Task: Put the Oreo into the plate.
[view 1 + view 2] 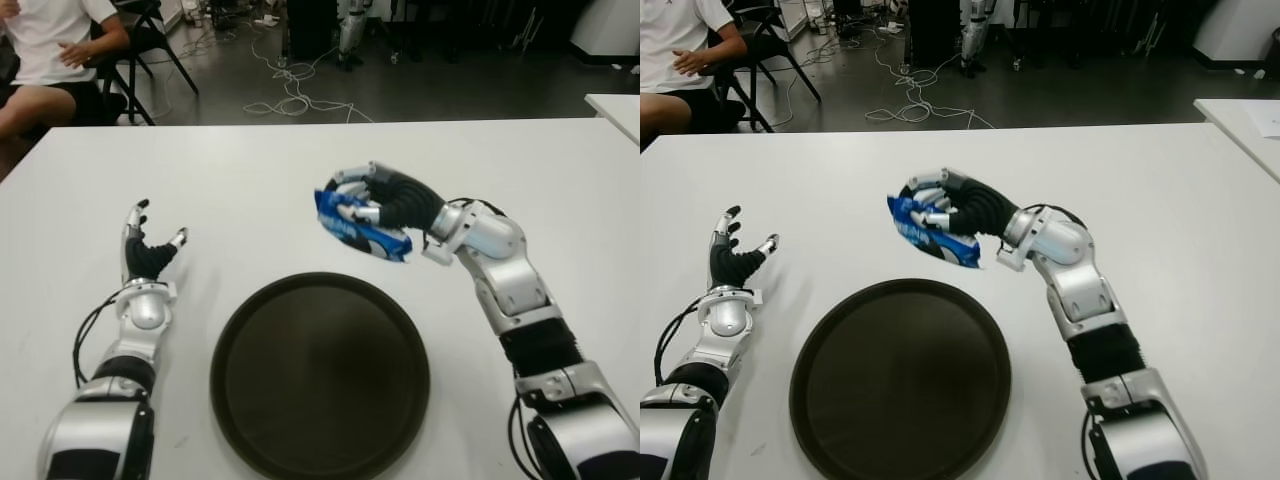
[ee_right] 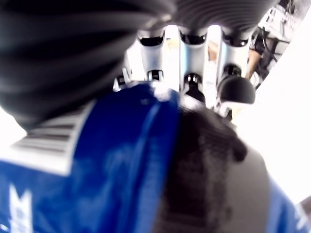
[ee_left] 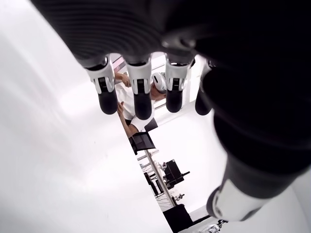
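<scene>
- A white table (image 1: 250,170) fills most of the scene and reaches from the near edge to a straight far edge.
- A second white table (image 1: 615,110) shows only a corner at the far right, just apart from the first.
- A person in a white shirt (image 1: 50,35) and dark shorts sits at the far left, beyond the table, with a hand (image 1: 72,52) raised before the chest.
- A black chair (image 1: 150,40) stands just right of the person.
- White cables (image 1: 295,95) lie looped on the dark floor (image 1: 450,90) beyond the table's far edge.
- Dark equipment (image 1: 310,25) stands at the far middle, too dim to tell apart.
</scene>
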You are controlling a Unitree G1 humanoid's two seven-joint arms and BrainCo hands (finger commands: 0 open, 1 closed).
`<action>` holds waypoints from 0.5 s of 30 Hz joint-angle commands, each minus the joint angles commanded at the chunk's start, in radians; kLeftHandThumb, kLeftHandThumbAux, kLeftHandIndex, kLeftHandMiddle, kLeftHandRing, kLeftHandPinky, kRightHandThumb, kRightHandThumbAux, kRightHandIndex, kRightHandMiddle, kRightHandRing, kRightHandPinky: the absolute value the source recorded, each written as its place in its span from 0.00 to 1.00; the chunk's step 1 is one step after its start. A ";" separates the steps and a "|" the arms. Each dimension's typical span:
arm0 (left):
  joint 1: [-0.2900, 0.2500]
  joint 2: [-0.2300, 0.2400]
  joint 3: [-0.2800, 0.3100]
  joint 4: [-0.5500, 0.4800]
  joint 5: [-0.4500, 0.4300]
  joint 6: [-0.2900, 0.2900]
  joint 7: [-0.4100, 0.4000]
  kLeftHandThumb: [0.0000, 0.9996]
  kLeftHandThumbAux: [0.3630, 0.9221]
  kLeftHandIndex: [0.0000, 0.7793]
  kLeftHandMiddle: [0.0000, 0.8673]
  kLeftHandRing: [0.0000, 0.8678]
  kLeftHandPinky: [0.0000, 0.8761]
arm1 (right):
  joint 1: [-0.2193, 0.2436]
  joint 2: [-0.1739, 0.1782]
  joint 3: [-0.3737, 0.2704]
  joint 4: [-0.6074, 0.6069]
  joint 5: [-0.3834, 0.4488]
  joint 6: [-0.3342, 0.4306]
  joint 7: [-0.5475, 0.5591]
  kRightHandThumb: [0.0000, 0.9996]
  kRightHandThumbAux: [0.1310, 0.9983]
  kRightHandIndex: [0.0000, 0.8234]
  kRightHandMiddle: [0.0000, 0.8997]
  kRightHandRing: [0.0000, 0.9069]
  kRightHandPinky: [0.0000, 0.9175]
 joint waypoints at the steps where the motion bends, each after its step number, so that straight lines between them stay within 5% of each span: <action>1: 0.000 0.000 -0.002 0.000 0.002 -0.002 0.001 0.00 0.76 0.07 0.09 0.08 0.06 | 0.003 -0.008 0.007 -0.018 0.005 0.013 0.018 0.69 0.68 0.54 0.94 0.94 0.93; 8: 0.002 0.003 -0.006 -0.001 0.007 -0.008 0.002 0.00 0.75 0.07 0.10 0.08 0.07 | 0.022 -0.031 0.028 -0.108 0.016 0.097 0.066 0.69 0.68 0.54 0.96 0.96 0.95; 15: 0.002 0.004 -0.005 -0.001 0.006 -0.010 -0.002 0.00 0.74 0.07 0.10 0.08 0.06 | 0.035 -0.027 0.044 -0.128 -0.005 0.100 0.052 0.69 0.68 0.53 0.96 0.96 0.95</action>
